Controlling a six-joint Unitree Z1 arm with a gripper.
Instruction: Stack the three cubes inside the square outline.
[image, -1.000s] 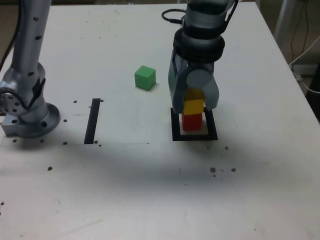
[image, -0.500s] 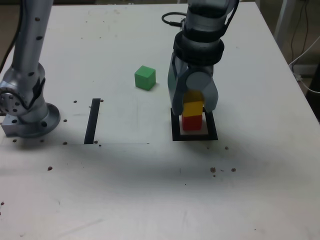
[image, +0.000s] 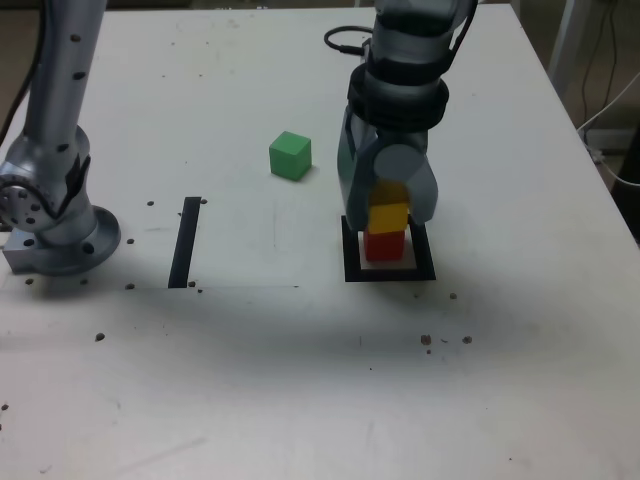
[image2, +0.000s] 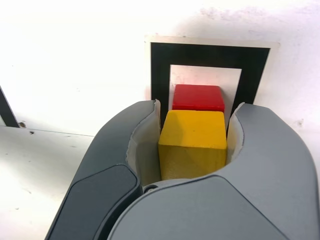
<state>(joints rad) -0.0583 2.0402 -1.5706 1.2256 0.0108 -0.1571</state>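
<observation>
While the end effector (image: 388, 215) grips the yellow cube (image: 389, 215) between its jaws, that cube sits on the red cube (image: 384, 244) inside the square outline (image: 351, 262). Green cube (image: 290, 156) waits up-left of the outline in the exterior view, bare counter (image: 300, 380) all around it.
</observation>
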